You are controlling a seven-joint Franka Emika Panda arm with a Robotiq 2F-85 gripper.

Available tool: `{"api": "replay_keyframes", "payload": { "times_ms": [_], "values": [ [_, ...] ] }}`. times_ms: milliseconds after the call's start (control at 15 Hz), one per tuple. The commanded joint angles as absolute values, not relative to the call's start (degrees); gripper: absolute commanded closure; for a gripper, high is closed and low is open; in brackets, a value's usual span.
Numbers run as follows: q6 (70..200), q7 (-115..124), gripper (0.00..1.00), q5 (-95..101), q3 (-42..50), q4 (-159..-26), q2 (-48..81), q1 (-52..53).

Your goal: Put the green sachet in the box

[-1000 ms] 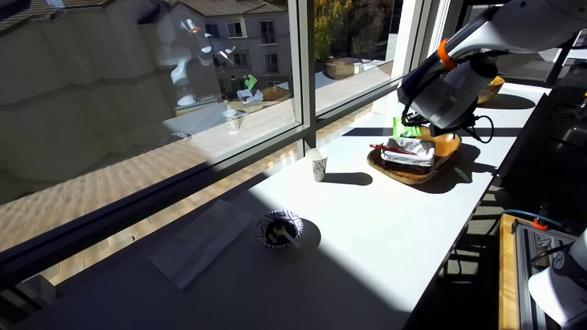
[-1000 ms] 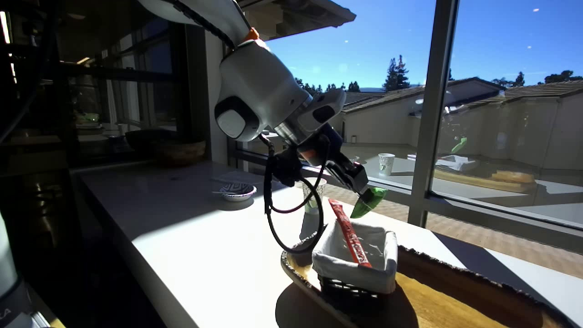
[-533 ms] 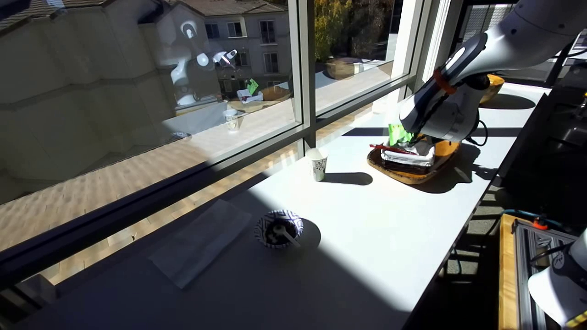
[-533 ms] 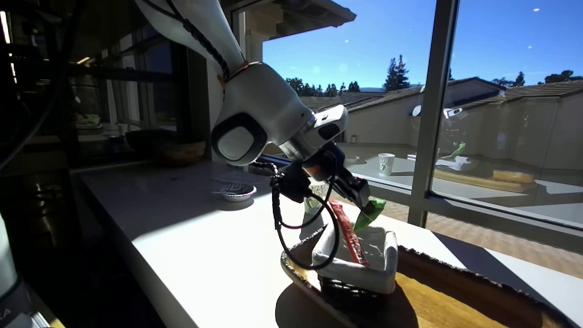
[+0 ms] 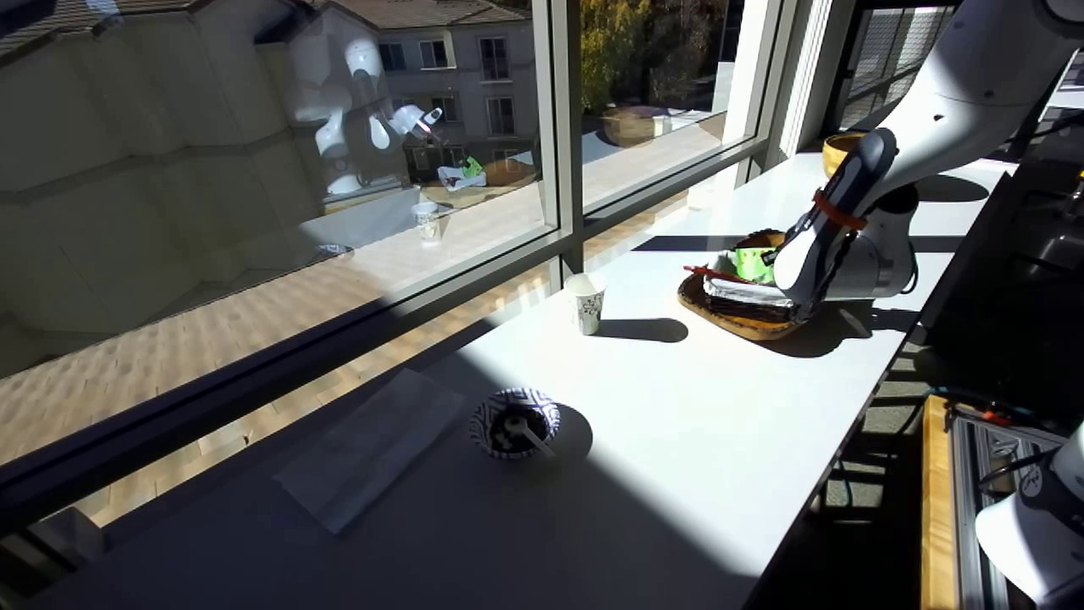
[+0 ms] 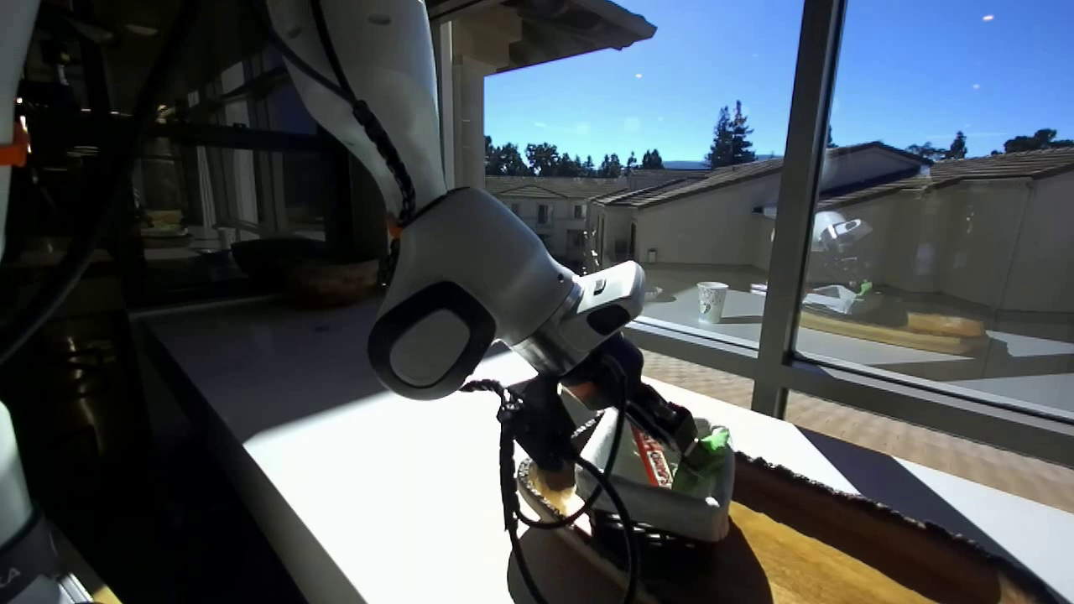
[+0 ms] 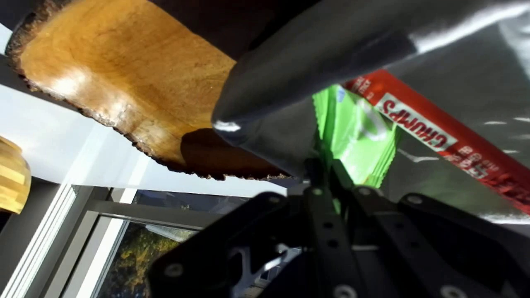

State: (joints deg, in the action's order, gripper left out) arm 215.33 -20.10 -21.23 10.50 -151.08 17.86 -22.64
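The green sachet (image 7: pixel 364 140) is small, flat and bright lime, crinkled over its face and glossy where the light strikes. Wrist view: toothed edges on two sides, a pale curved mark across the face, a small blue patch at the corner by the red stick packet (image 7: pixel 430 125). The part next to the fingers (image 7: pixel 315 174) is gathered into darker, shaded folds. Fingers pinch the sachet, one edge of it caught between them. Position: within the box (image 6: pixel 667 544), inside its pale cloth lining (image 6: pixel 680 507); in an exterior view it sits toward the far right side, top about level with the rim. Contact with the bottom of the lining: cannot tell. The red packet, lettered, lies slantwise in the box just beside the sachet. Box is dark and woven below the lining, standing in a wooden tray (image 6: pixel 805 558) on the white table (image 5: pixel 677 457). In an exterior view, left of the tray: an upright patterned cup (image 5: pixel 589 307); nearer, a blue-and-white bowl (image 5: pixel 484 432) with a spoon (image 5: pixel 533 438) in it.
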Motion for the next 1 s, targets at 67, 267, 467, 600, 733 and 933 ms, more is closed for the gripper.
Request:
{"api": "replay_keyframes", "payload": {
  "times_ms": [67, 267, 467, 600, 733, 933],
  "values": [
    [222.21, -11.75, 0.60, -11.09, 15.76, -150.46, 24.39, -21.83],
    [222.44, -8.37, 0.38, -8.10, 16.33, -150.39, 23.37, -21.74],
    [219.59, -3.58, 0.16, -6.58, 15.08, -151.18, 18.49, -21.22],
    [214.13, -0.04, 0.01, -7.50, 14.13, -152.23, 14.57, -20.23],
    [206.11, 2.18, 0.00, -8.65, 13.50, -152.77, 10.93, -18.76],
    [192.37, 4.60, 0.00, -8.64, 11.99, -153.41, 4.25, -16.47]
  ]
}}
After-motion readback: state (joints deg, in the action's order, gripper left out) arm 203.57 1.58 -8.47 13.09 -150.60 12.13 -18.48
